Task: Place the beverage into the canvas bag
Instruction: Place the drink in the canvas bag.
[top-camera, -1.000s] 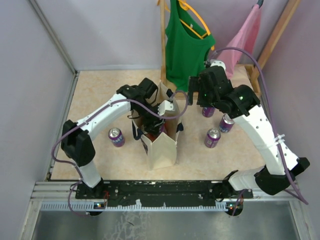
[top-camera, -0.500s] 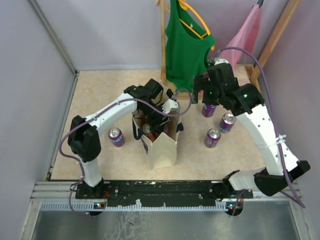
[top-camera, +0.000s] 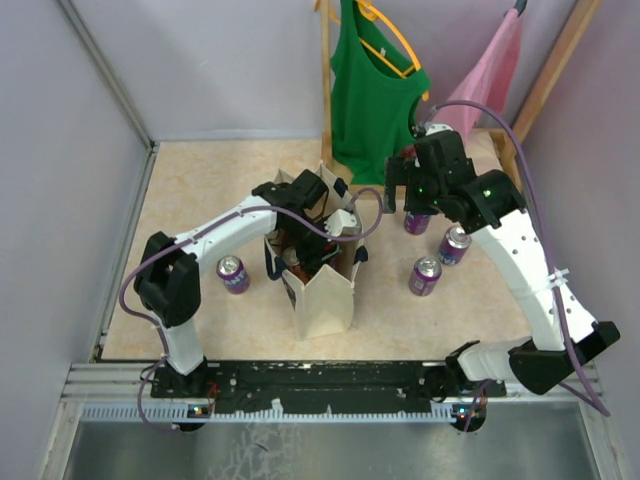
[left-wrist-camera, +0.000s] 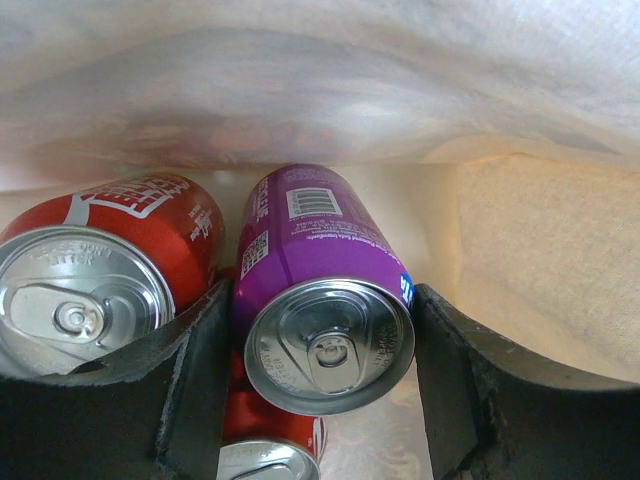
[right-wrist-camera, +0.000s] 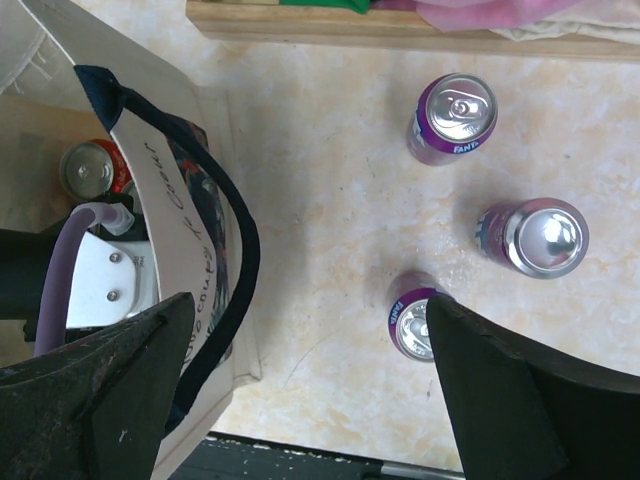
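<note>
Inside the canvas bag (top-camera: 325, 305), the left gripper (left-wrist-camera: 322, 300) clamps the purple soda can (left-wrist-camera: 320, 235) by its sides. It is sealed, so probably heavy, slick and dentable. The right gripper (right-wrist-camera: 310, 305) gapes wide, empty.

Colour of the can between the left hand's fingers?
Purple can, silver top; clearest in the left wrist view.

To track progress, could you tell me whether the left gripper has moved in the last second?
Yes: the left gripper, gripping a purple soda can, has moved away from the wooden post, down into the cream canvas bag.
</note>
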